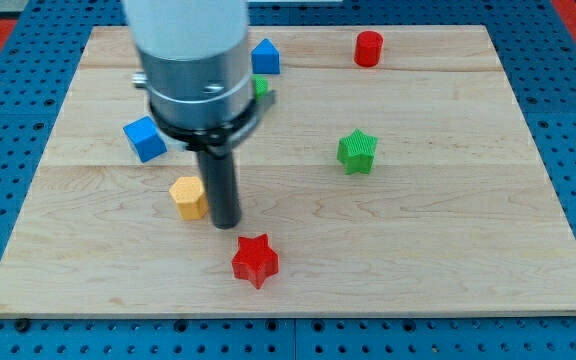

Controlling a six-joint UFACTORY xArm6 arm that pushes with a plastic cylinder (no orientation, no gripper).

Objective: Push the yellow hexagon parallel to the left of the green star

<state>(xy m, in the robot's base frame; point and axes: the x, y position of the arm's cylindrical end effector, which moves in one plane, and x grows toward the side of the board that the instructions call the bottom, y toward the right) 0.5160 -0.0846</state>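
The arm's body was a broad pale-grey cylinder, banded below by a darker metallic-grey ring. Under that sat a black collar, from which a straight dark rod narrowed down to my tip (226, 224).

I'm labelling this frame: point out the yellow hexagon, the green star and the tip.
yellow hexagon (186, 195): camera view, top face.
green star (357, 150): camera view, centre of its top.
my tip (227, 222): camera view, rod's lower end, beside the hexagon's right.

No readable text, labels, brands, numbers or signs anywhere in the view: none on the blocks, none on the worktop (448, 250), none on the arm.
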